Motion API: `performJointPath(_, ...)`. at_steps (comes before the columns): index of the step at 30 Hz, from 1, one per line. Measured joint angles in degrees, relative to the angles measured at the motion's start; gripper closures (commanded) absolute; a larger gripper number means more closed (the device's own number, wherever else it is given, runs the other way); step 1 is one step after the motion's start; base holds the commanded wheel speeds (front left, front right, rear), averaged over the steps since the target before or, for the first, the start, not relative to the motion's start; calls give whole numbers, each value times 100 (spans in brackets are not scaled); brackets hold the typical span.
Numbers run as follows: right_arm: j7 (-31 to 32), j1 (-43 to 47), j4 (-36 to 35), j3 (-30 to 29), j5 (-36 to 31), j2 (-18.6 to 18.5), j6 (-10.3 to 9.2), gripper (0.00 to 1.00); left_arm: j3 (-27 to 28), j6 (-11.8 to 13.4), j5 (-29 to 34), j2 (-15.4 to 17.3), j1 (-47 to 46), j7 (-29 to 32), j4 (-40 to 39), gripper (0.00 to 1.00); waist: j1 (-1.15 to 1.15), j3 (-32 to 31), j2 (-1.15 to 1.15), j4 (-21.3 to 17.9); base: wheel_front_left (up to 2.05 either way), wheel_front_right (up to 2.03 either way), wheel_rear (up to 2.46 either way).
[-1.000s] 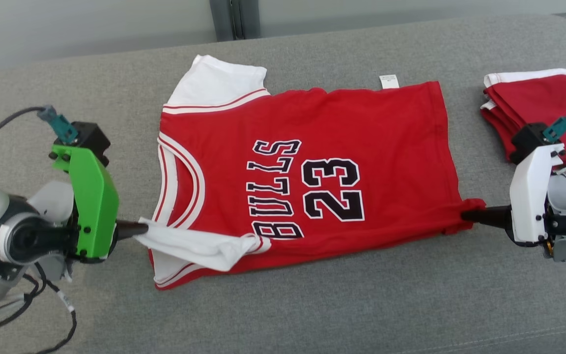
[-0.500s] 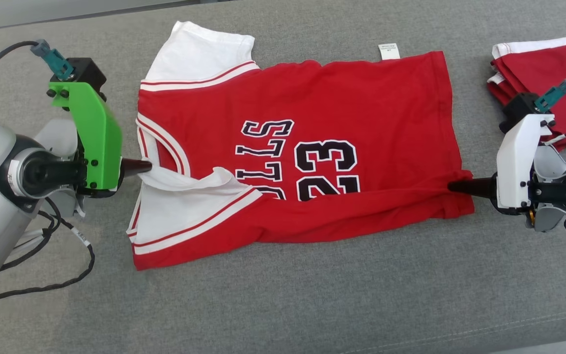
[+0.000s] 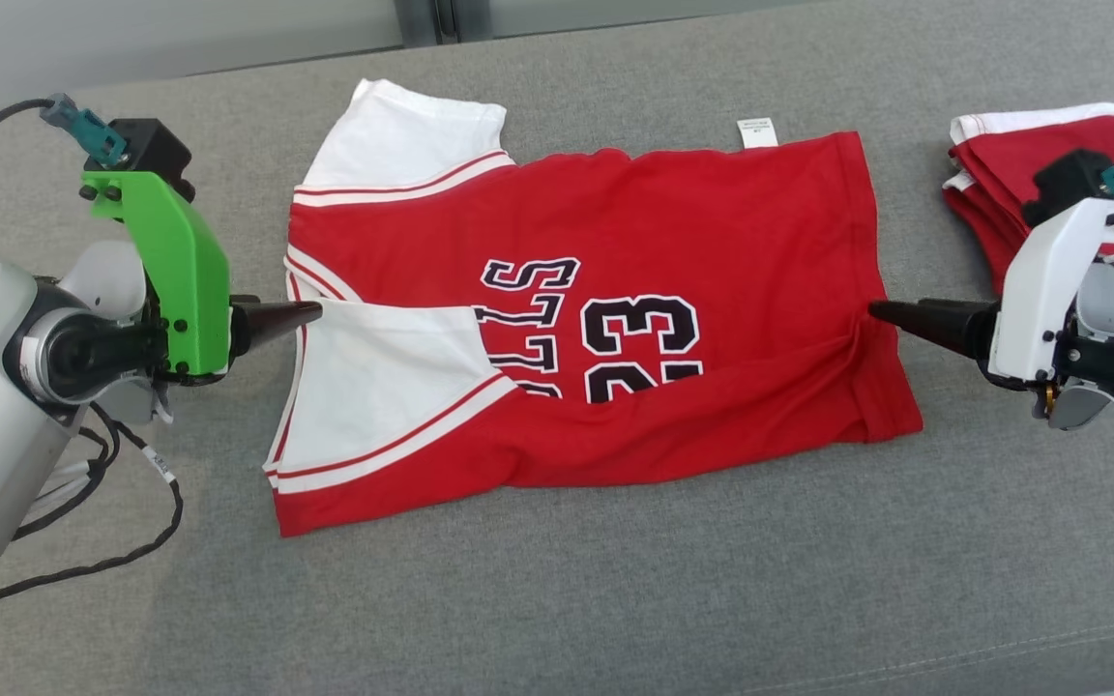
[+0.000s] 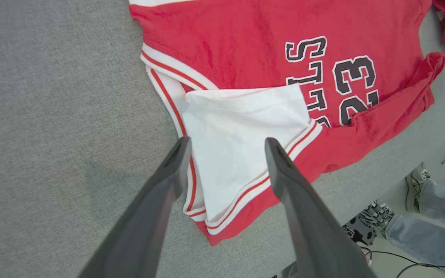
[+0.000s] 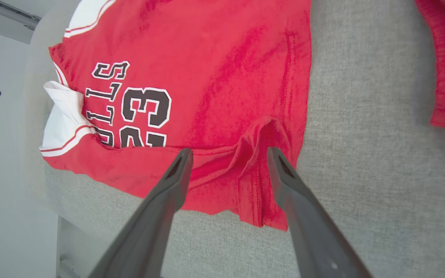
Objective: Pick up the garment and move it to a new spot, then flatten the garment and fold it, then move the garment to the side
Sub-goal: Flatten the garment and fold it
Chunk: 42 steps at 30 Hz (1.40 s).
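The garment is a red jersey with white sleeves and black "BULLS 23" print, lying on the grey cushion. Its near long edge is folded up over the lettering, with a white sleeve on top. My left gripper is open at the collar end, fingertips just above the white sleeve. My right gripper is open at the hem end, above a bunched hem corner. Neither holds cloth.
A folded red and white garment lies at the right end of the grey cushion, close behind my right wrist. The cushion's front edge runs along the bottom right. A person's shoe and floor cables show beyond the cushion.
Both grippers have opened and let go of the jersey's near edge, which now lies folded over the lettering. The sleeve has flattened. The camera has also shifted.
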Motion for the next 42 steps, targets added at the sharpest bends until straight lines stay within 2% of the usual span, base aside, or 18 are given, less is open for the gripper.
performJointPath(4,-783,258,-312,-211,-114,-152,0,0,131,-92,81,60,194,-628,-115,0,0,-198,0,29,0,0,0)
performJointPath(8,-1759,707,-664,-396,-294,-274,0,0,216,-152,447,221,526,-1574,-412,0,0,-437,0,60,0,0,0)
performJointPath(10,-2347,986,-823,-498,-426,-349,0,0,255,-105,764,309,742,-2185,-630,0,0,-564,0,79,0,0,0)
performJointPath(14,-3693,1472,-805,-823,-783,-470,0,0,469,311,1234,431,1198,-3492,-1120,0,0,-745,0,142,0,0,0)
performJointPath(18,-4121,1902,-541,-1290,-1244,-353,0,0,698,777,1472,478,1814,-4575,-1572,0,0,-815,0,215,0,0,0)
performJointPath(22,-4150,2443,-415,-2816,-2203,222,0,0,964,1257,1726,475,2513,-5753,-1951,0,0,-881,0,235,0,0,0)
performJointPath(25,-4150,3235,-600,-3832,-3134,829,0,0,1191,1562,1914,447,3067,-6034,-2140,0,0,-938,0,244,0,0,0)
performJointPath(28,-4149,3938,-1014,-4638,-3989,1437,0,0,1807,1869,2332,176,3557,-6072,-2481,0,0,-974,0,267,0,0,0)
performJointPath(30,-4150,4334,-1300,-5114,-4386,1804,0,0,2348,1929,2770,-122,3957,-6094,-2770,0,0,-984,0,292,0,0,0)
performJointPath(34,-4150,4903,-1411,-5368,-4945,2254,0,0,2987,1789,3568,-714,4782,-6095,-2988,0,0,-1002,0,308,0,0,0)
performJointPath(36,-4150,4999,-1386,-5419,-5097,2335,0,0,3252,1727,3886,-994,5047,-6095,-3027,0,0,-1012,0,301,0,0,0)
performJointPath(40,-4150,5101,-1307,-5426,-5267,2495,0,0,3560,1445,4343,-1504,5421,-6095,-2934,0,0,-1009,0,298,0,0,0)
performJointPath(42,-4149,5098,-1276,-5401,-5352,2498,0,0,3680,1298,4477,-1657,5474,-6095,-2871,0,0,-1003,0,294,0,0,0)
